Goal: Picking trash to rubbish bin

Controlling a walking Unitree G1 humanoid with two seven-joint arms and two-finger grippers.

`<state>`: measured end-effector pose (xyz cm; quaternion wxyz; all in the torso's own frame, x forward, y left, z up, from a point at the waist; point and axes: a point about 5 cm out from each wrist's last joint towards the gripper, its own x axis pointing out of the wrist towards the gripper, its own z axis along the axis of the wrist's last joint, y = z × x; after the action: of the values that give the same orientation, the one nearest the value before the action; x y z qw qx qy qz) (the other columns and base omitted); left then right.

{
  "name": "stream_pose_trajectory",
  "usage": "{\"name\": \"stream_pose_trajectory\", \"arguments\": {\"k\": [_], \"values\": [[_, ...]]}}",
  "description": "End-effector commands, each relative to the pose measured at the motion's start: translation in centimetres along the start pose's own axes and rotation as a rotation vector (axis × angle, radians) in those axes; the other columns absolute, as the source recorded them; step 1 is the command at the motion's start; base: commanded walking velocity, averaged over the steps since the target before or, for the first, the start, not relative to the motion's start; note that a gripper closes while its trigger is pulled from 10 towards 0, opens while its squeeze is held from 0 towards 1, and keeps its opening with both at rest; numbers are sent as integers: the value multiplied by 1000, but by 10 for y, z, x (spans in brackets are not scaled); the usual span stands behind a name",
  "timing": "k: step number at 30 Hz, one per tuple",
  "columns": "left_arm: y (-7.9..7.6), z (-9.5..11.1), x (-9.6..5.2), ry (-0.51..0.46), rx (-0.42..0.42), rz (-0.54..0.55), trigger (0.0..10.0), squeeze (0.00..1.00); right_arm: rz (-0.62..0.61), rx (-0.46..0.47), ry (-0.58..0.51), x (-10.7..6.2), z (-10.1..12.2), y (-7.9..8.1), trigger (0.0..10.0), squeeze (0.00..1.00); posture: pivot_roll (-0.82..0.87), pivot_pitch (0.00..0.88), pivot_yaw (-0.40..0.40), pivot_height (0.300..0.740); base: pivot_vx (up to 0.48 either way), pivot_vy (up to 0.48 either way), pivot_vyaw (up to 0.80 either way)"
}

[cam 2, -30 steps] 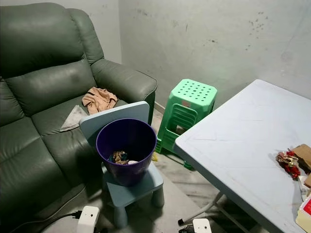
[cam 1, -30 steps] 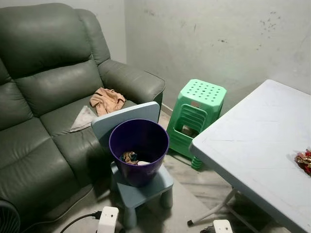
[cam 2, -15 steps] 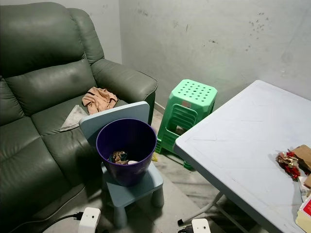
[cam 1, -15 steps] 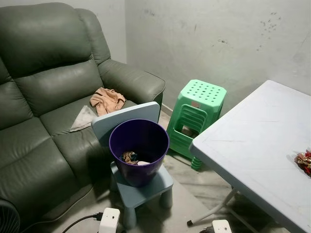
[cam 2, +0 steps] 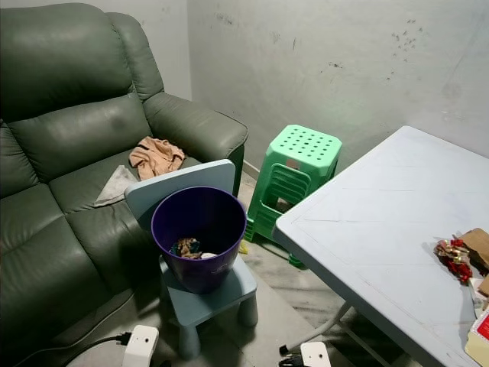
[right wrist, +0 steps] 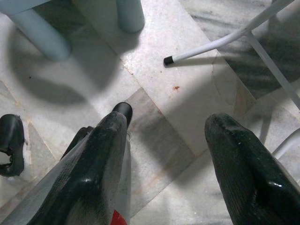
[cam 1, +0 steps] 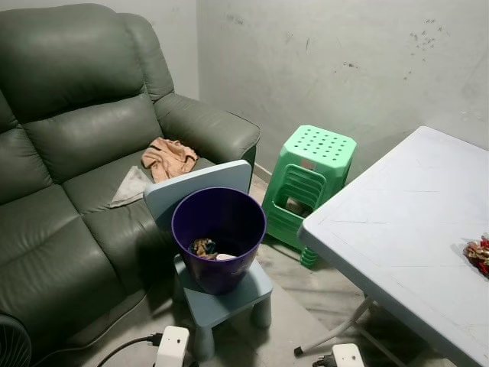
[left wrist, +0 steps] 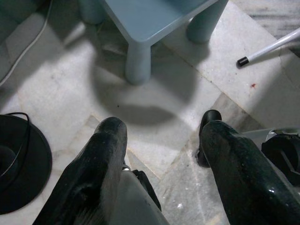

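A purple rubbish bin (cam 1: 218,237) stands on a small blue chair (cam 1: 229,294) in front of the sofa, with some scraps of trash (cam 1: 205,247) at its bottom. Red crumpled trash (cam 2: 452,258) lies on the white table (cam 1: 397,229) at the right, next to a brown piece (cam 2: 477,243). My left gripper (left wrist: 161,126) hangs open over the marble floor near the chair's legs. My right gripper (right wrist: 168,119) also hangs open above the floor, near a white table leg (right wrist: 211,44). Neither holds anything.
A green leather sofa (cam 1: 69,153) fills the left, with a tan cloth (cam 1: 168,157) and a grey rag (cam 1: 130,187) on its seat. Stacked green stools (cam 1: 309,180) stand by the wall between chair and table. A black fan base (left wrist: 21,164) and cable lie on the floor.
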<state>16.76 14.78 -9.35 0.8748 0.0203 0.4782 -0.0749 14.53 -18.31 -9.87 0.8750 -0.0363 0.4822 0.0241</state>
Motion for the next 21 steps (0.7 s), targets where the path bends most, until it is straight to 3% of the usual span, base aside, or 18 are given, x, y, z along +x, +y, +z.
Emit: {"name": "stream_pose_trajectory", "arguments": {"k": [1,15,21], "values": [[1,5,1,-10,2,-1,10000,0,-2,9,-7,1,3,-1,10000,0,39,0,-96,740,0,0,0],[1,5,1,-7,0,-5,10000,0,1,12,15,1,2,-1,10000,0,41,0,-98,740,0,0,0],[1,5,1,-6,-4,-7,10000,0,1,13,15,1,2,-1,10000,0,39,0,-99,740,0,0,-740]]}}
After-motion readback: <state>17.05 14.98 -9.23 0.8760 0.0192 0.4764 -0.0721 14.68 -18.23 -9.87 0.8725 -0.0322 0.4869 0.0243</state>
